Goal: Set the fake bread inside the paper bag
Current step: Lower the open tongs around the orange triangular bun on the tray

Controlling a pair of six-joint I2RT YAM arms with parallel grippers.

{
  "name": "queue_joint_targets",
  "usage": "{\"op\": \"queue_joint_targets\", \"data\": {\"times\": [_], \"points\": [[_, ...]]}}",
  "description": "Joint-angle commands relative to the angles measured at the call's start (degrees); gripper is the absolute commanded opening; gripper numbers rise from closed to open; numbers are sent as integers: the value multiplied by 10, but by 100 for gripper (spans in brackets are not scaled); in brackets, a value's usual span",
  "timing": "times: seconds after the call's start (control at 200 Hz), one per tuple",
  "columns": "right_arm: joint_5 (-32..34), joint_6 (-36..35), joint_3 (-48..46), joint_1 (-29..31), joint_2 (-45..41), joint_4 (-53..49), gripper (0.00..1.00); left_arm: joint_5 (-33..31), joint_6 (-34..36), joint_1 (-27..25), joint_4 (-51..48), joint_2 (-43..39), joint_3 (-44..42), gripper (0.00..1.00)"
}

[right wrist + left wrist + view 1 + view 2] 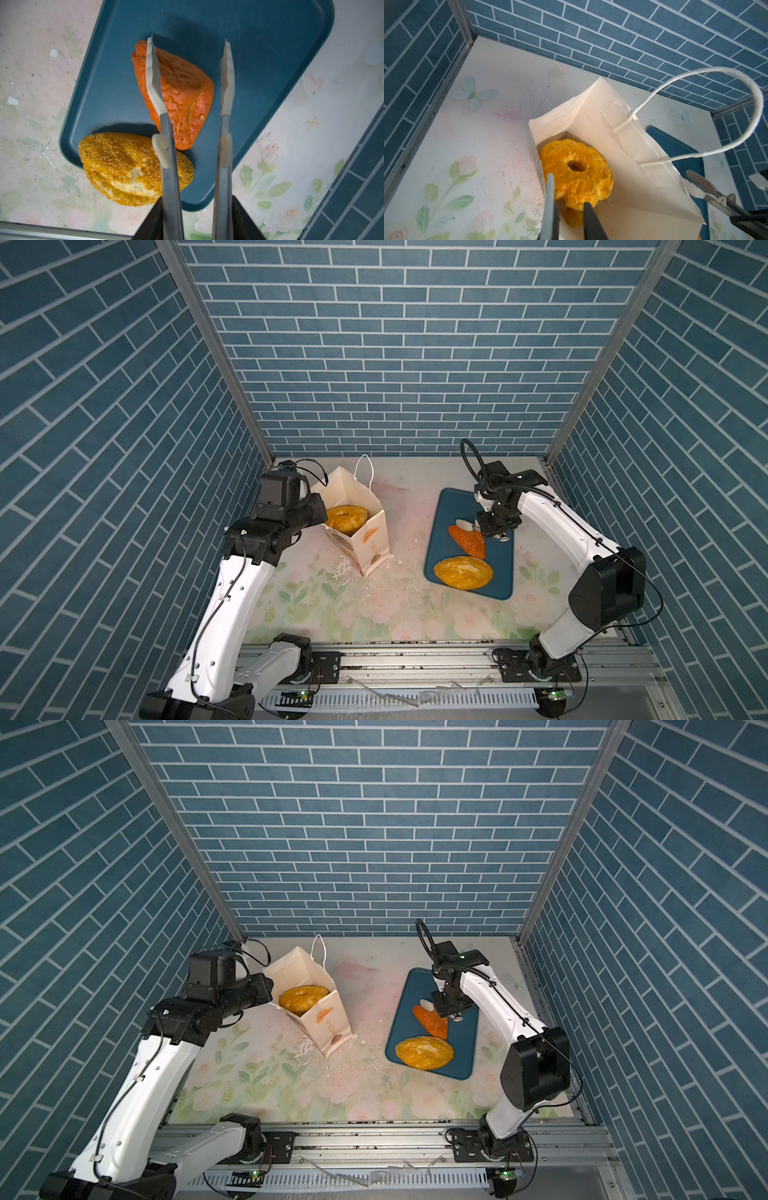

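My left hand (569,193) straddles a wall of the paper bag (376,539), 1 finger inside and 1 outside; I cannot tell whether it pinches. 1 bread ring (346,517) lies in the bag. My right hand (196,216) grips tongs (169,166), their tips apart over the red triangle (182,93), beside the seeded loaf (124,162) on the tray (259,52).

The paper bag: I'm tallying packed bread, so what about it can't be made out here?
- Bread under the ring pastry: the ring covers it in the left wrist and top views.
- Whether the left gripper clamps the wall of the paper bag: fingers blurred and cropped in the wrist view, hidden under the wrist in top views.
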Motion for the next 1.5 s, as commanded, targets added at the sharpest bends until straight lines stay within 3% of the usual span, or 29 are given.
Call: {"op": "queue_joint_targets", "data": {"times": [0.0,0.67,1.145,1.495], "points": [[-10,6,18,0,-17,28,48,-6,5,-3,-11,-9,7,23],[-34,21,-50,25,-63,-51,53,-5,1,-3,-3,-11,-5,23],[36,46,-71,30,-31,-33,54,-9,-6,-3,-1,-18,-15,24],[-3,47,-90,30,-14,-21,53,-5,-6,-3,3,-15,-16,24]]}}
